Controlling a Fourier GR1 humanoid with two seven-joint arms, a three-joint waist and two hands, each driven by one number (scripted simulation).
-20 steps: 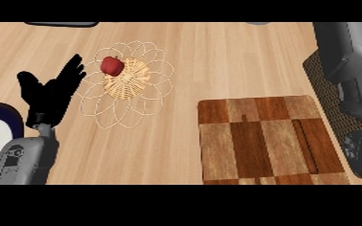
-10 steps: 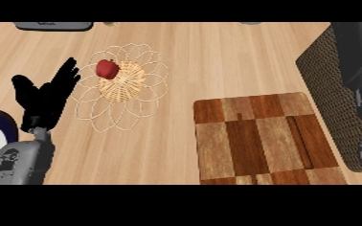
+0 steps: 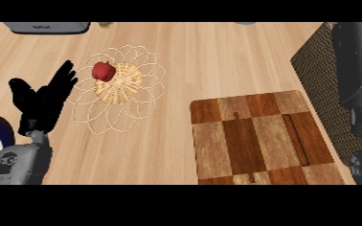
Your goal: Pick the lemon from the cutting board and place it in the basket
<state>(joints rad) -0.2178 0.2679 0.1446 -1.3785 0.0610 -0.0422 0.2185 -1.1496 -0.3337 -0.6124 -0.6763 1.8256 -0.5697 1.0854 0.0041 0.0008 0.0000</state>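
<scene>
1. Head view:
2. Basket point(image 3: 121, 90) sits on the surface point(image 3: 212, 57), left of centre. It has a woven middle with wire petal loops all round.
3. Red item point(image 3: 104, 71) lies in the basket at the upper-left edge of the woven middle. It's rounded and red, not lemon-yellow.
4. Board point(image 3: 258, 136) lies flat at lower right, with a checkered dark and light wood top. It's apart from the basket, with bare surface between them.
5. Left hand point(image 3: 44, 103) is just left of the basket. Fingers point(image 3: 63, 76) are straight and spread wide, holding nothing, pointing up and right toward the basket.
6. Its fingertips reach the outer wire loops on the left side; can't tell if they touch. Thumb sticks out to the left.
7. Grey forearm point(image 3: 21, 160) comes in at the lower-left corner.
8. Dark woven box point(image 3: 318, 76) runs along the right edge, above and beside the board.
9. Grey device point(image 3: 46, 27) is cut off at the top-left edge, well apart from the basket.
</scene>
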